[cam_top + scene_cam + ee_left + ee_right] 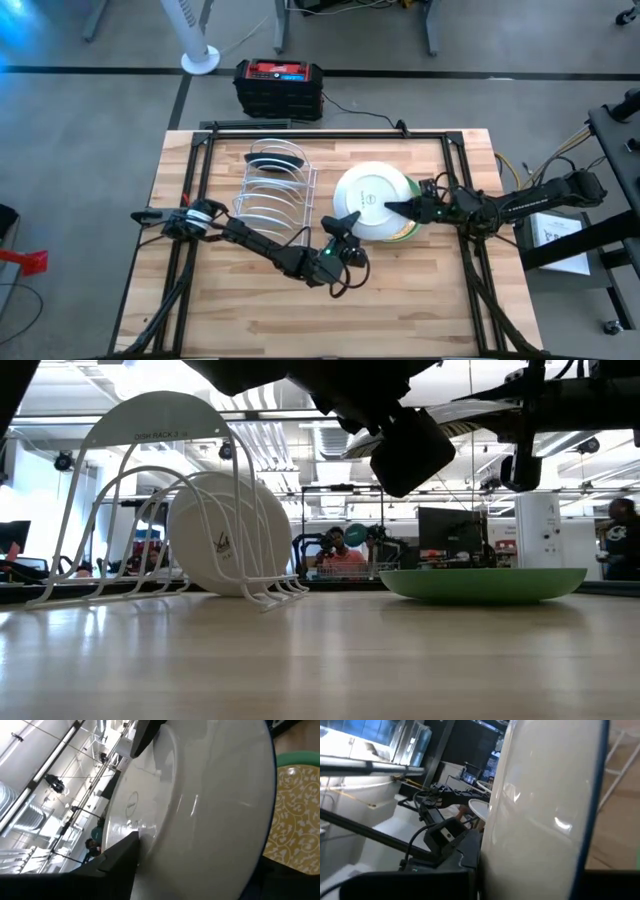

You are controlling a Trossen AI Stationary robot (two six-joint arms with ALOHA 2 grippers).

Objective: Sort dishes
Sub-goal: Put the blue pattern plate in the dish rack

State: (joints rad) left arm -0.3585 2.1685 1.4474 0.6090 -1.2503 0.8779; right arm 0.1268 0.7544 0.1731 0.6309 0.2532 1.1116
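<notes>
The right gripper clamps one round white plate (372, 200), underside up, above the table.

Left gripper (345, 224) is open at its near-left rim, right gripper (404, 208) pinches its right rim, over the yellowish patterned plate (295, 815) stacked in the plain light-green plate (483, 584), beside the white wire rack (276, 190).

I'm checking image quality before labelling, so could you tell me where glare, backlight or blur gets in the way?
Low view: bright ceiling lights leave the arms as silhouettes. Left wrist view: highlights streak the white plate's underside, and the near finger is blurred. Right wrist view: glare spots on the same plate, which fills the frame.
</notes>
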